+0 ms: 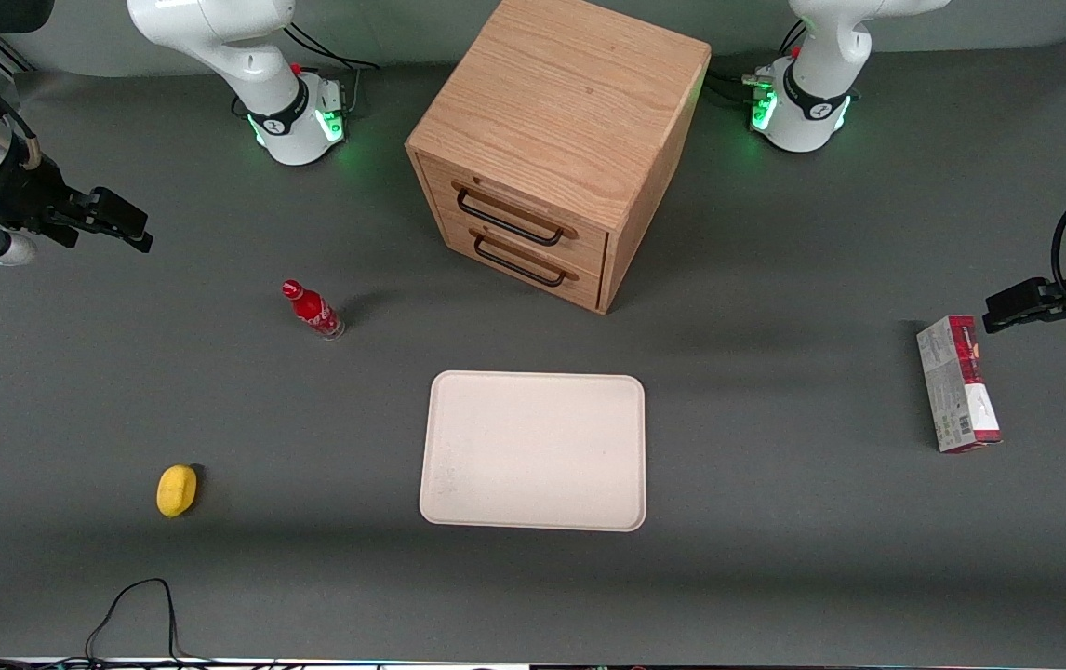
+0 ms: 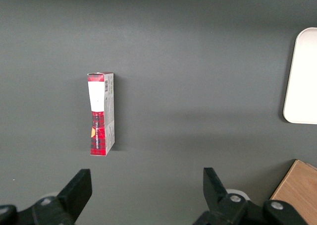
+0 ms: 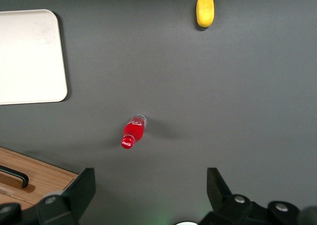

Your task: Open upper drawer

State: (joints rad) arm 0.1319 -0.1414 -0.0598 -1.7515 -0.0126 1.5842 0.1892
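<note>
You see the wooden cabinet (image 1: 559, 140) in the upper centre of the front frame, turned at an angle, both drawers shut. The upper drawer (image 1: 519, 207) is the topmost of the two fronts; its black wire handle (image 1: 507, 219) runs across it, just above the lower drawer (image 1: 524, 261). Below the cabinet in that frame lies the cream tray (image 1: 533, 451), flat on the table. Toward the parked arm's end rests a red and white carton (image 1: 957, 383). A red bottle (image 1: 312, 309) stands toward the working arm's end, and a yellow lemon (image 1: 176, 489) sits lower left.

Your gripper (image 1: 119, 223) hangs at the left edge of the front frame, well apart from the cabinet, fingers spread with nothing between them.

Expect a stiff, light wooden drawer that likely slides straight out. Take the handle at its middle, so the pull stays square.
</note>
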